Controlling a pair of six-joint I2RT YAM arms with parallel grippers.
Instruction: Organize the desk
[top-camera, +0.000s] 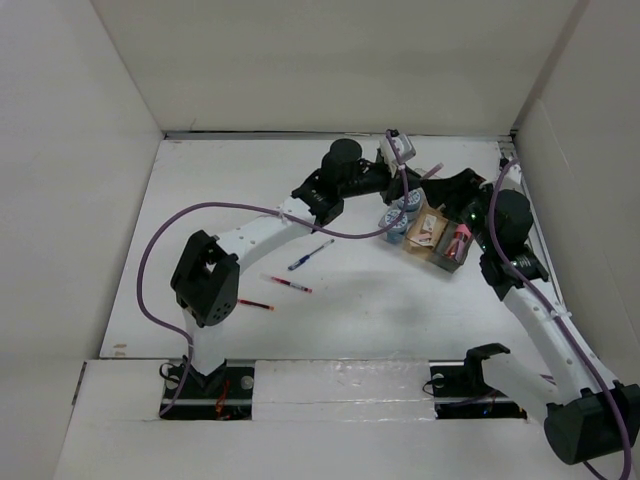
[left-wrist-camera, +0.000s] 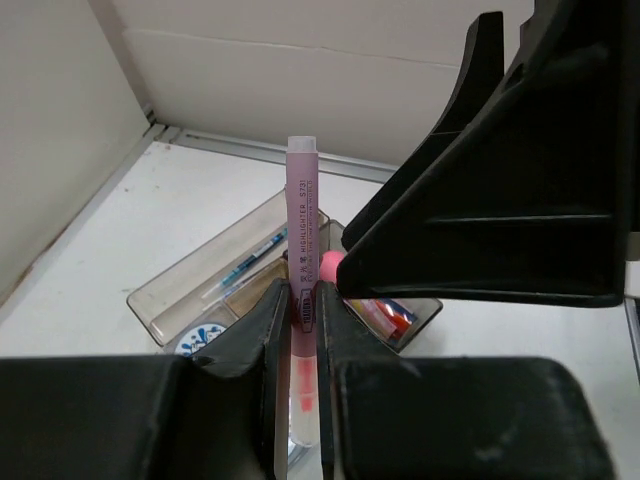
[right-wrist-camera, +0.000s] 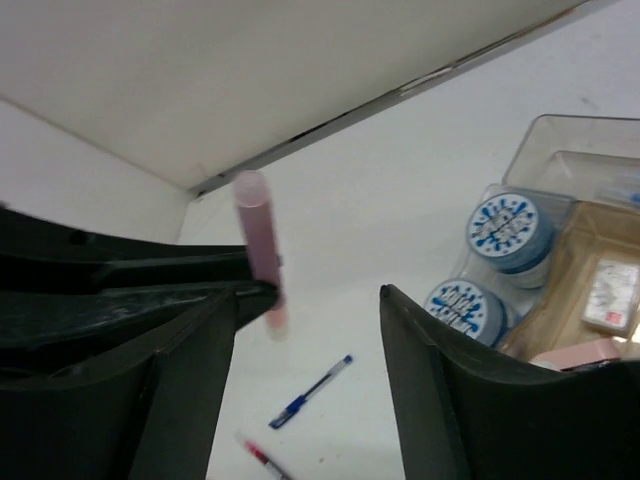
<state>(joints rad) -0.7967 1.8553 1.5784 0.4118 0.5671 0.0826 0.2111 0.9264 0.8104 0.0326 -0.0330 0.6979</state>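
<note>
The desk (top-camera: 220, 190) spreads white beneath both sets of jaws, and we count three pens loose on it: a blue pen (top-camera: 311, 254) and two red pens (top-camera: 288, 285), all well back from the jaws toward the arm bases. Under and just ahead of the jaws sits the clear tray (left-wrist-camera: 150, 300), with blue-and-white round discs (right-wrist-camera: 510, 232) in one compartment and a pen in another. The left gripper (left-wrist-camera: 303, 290) is clamped on a pink highlighter (left-wrist-camera: 302, 210), gripping its lower part so the plain back end sticks out well beyond the fingertips, above the tray. The right gripper (right-wrist-camera: 308, 298) faces it with jaws spread wide and nothing in them. The highlighter hangs close beside one of its fingers, not between the pads as far as we can tell. We judge the step in hand to be stowing the highlighter, either by a hand-over or straight into the tray; we cannot say which. Next it needs either the right gripper's hold or, for a direct placement, lining up lengthwise over a long compartment with the right gripper out of its path, before the left jaws let go.
</note>
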